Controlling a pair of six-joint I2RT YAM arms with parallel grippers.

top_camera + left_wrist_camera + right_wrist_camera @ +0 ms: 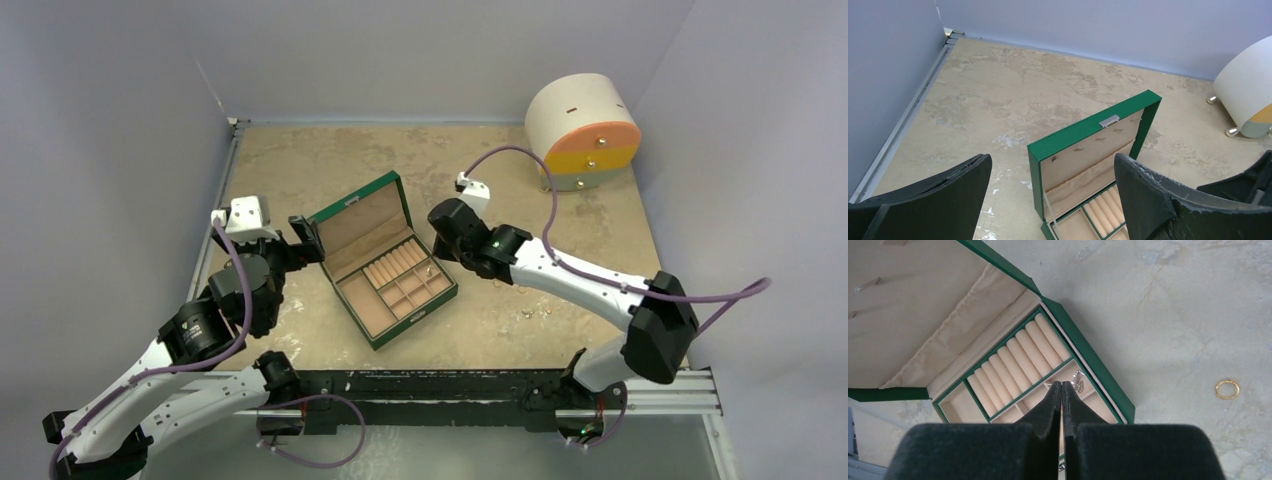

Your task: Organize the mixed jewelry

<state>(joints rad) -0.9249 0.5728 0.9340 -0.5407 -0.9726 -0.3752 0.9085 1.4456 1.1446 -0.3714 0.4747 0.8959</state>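
Observation:
The green box [385,262] lies open mid-table, its lid up and tan compartments showing. My right gripper [435,252] is shut, tips [1062,385] well above the box's right edge. A sparkly silver piece [1078,381] lies in a small compartment by the ring rolls. A thin bit of wire shows at the tips' left; I cannot tell if it is pinched. A gold ring [1227,389] lies on the table right of the box. My left gripper [305,235] stands open beside the lid [1088,131], holding nothing [1052,159].
A round white-and-orange drawer cabinet [585,130] stands at the back right, also in the left wrist view [1248,90]. A few tiny loose pieces [530,312] lie on the table near the right arm. Grey walls close in the left, back and right sides.

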